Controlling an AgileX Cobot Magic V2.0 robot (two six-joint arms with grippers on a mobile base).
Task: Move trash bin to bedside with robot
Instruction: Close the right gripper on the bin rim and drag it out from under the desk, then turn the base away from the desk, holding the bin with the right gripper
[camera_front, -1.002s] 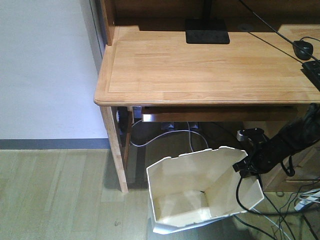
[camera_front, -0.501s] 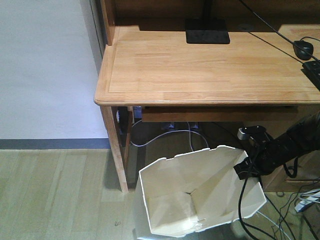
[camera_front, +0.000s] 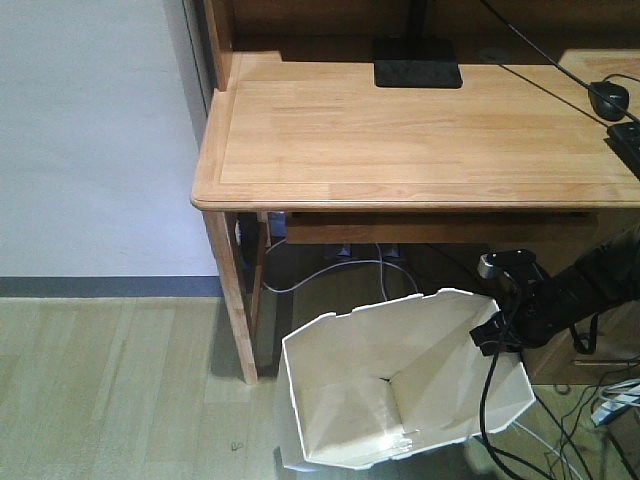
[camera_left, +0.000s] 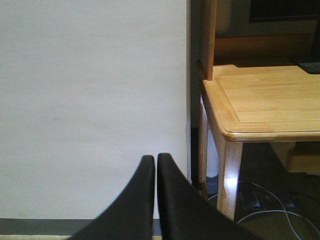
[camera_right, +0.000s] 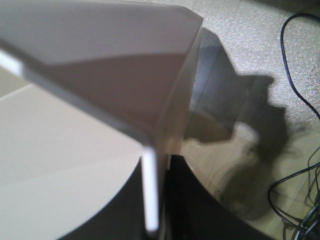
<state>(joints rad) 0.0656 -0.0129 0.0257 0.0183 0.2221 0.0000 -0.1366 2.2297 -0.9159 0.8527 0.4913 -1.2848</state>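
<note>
The white trash bin (camera_front: 400, 385) with its faceted rim and cream inside hangs tilted just above the wooden floor, in front of the desk's left leg. My right gripper (camera_front: 492, 335) is shut on the bin's right rim; in the right wrist view the thin white wall (camera_right: 150, 195) runs between the two black fingers (camera_right: 200, 205). My left gripper (camera_left: 156, 160) is shut and empty, held up facing a white wall. The bed is out of view.
A light wooden desk (camera_front: 420, 130) fills the upper half, with a monitor base (camera_front: 417, 62), a mouse (camera_front: 608, 97) and a keyboard edge on it. Its left leg (camera_front: 232, 300) stands close to the bin. Cables (camera_front: 340, 270) lie under the desk and at the right on the floor (camera_right: 295, 170).
The bin has swung left and tipped more upright with my right gripper holding its rim. The view has shifted slightly left. The left gripper has not moved.
</note>
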